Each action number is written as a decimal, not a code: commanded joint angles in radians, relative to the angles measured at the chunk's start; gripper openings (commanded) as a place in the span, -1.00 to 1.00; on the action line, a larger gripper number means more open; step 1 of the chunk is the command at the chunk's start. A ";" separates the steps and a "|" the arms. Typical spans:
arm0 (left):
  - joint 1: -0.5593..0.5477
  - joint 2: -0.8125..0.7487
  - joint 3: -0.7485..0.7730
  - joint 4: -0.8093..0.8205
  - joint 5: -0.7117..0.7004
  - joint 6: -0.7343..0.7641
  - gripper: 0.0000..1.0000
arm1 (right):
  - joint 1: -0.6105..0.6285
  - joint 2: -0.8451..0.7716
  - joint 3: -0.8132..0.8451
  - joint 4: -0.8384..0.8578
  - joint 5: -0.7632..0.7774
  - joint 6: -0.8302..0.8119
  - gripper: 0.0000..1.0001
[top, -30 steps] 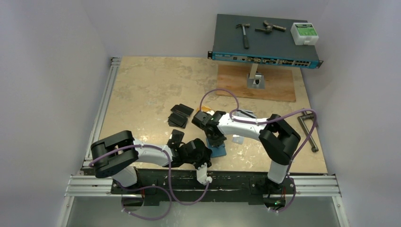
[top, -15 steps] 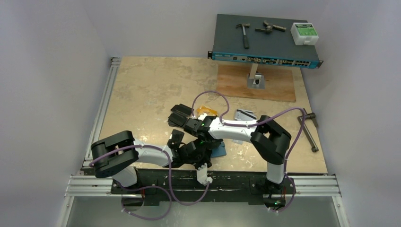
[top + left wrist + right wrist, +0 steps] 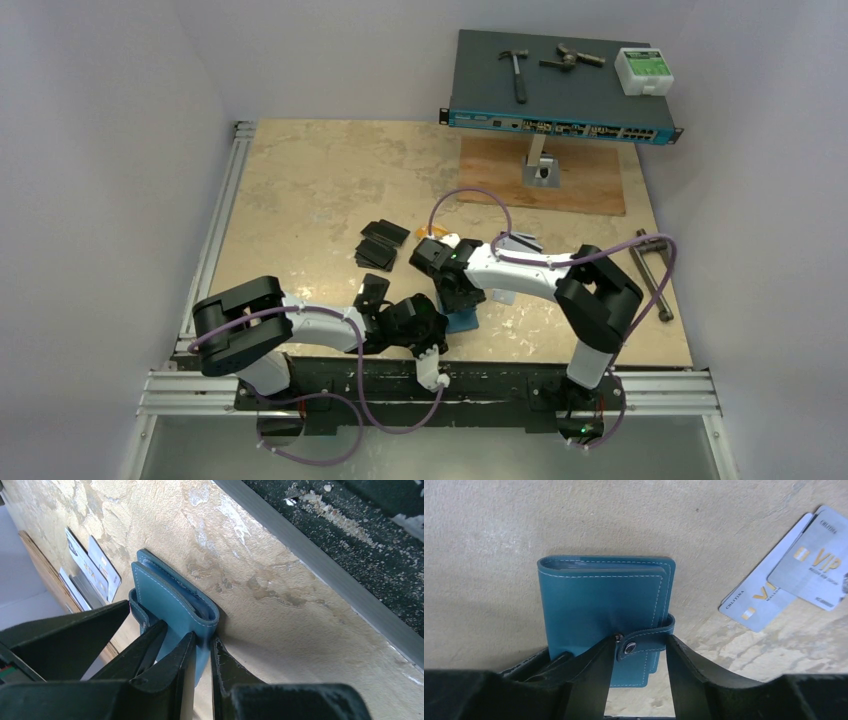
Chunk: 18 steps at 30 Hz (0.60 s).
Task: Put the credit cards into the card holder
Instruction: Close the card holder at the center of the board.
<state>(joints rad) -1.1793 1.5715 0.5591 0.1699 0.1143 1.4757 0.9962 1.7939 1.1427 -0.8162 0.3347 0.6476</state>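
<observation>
1. Two grippers meet at my small teal-blue leather-like folding card holder (image 3: pixel 599 595). It lies folded on the mottled beige table (image 3: pixel 300 180), at about 6 o'clock on the tabletop and near the front edge.
2. My left gripper (image 3: pixel 202 647) is narrowed onto the holder. In its wrist view the two black fingers pinch one blue cover edge between them.
3. My right gripper (image 3: pixel 641 644) stands part-way apart above the holder. Its fingers straddle the snap tab, one at 9 o'clock of the stud and the other at 3 o'clock, by the tab's bend. I cannot tell whether they press on the tab.
4. Silver-white rectangular plastic cards (image 3: pixel 814 565) marked VIP lie overlapped on the table. In the right wrist view they sit at 2 o'clock from the holder, apart from it.
5. Glossy black cards (image 3: pixel 380 245) sit in a loose fan at 10 o'clock from the holder in the top view.
6. At 1 o'clock on the far side, a dark flat network switch (image 3: pixel 560 95) stands on a post over a brown wooden board (image 3: pixel 590 185).
</observation>
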 commanded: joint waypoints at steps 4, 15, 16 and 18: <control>0.003 0.067 -0.033 -0.220 -0.006 -0.050 -1.00 | -0.079 -0.096 -0.151 0.393 -0.454 0.099 -0.03; 0.003 0.069 -0.031 -0.225 -0.011 -0.055 -1.00 | -0.175 -0.242 -0.191 0.447 -0.559 0.074 -0.02; 0.003 0.067 -0.030 -0.225 -0.011 -0.057 -1.00 | -0.177 -0.250 -0.174 0.430 -0.547 0.070 -0.02; 0.003 0.064 -0.023 -0.227 -0.016 -0.069 -1.00 | -0.177 -0.267 -0.121 0.376 -0.514 0.052 -0.05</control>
<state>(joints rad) -1.1805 1.5723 0.5613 0.1631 0.1001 1.4742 0.7952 1.5776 0.9264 -0.5278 -0.0292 0.6758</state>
